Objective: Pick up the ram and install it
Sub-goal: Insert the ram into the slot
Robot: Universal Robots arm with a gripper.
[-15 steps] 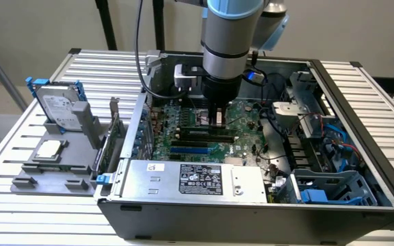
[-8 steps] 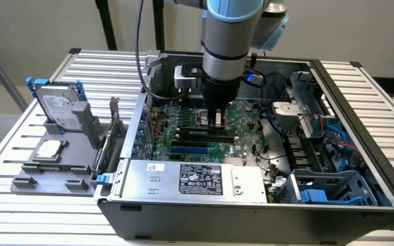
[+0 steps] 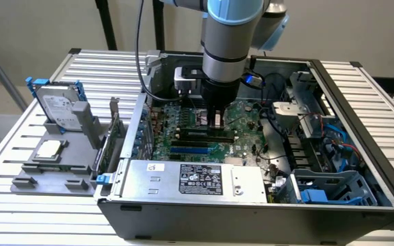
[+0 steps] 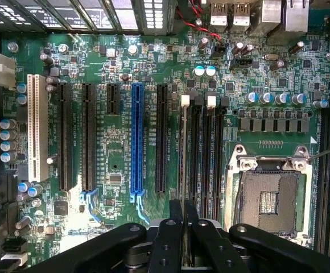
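Tool state: the gripper [image 3: 216, 114] [image 4: 183, 215] is clenched on the ram [image 4: 183, 165], which shows edge-on as a thin strip between the jaws; the ram hangs just above the black memory slots [image 4: 202, 153] near the centre of the motherboard [image 3: 183, 115].

Hazards, as judged:
- the strip appears to lie along a slot, but whether it sits exactly over the groove cannot be told; an offset would drive its edge onto the slot wall or the board
- a tilt in the grip would seat one end first and jam the module
- the white latches [image 4: 185, 101] may be closed; their position cannot be told, and closed latches would block entry
- the thin grip may let the module slip under pressing load

Containers, exterior view:
- the computer case [image 3: 334, 77] holds the motherboard; the power supply [image 3: 190, 179] lies at six o'clock; a blue drive cage [image 3: 330, 189] at five o'clock
- the grey holder [image 3: 46, 179], at nine o'clock outside the case, carries an upright hard drive [image 3: 55, 105] and a flat silver processor chip [image 3: 50, 148]
- the processor socket [image 4: 267, 199] stands empty
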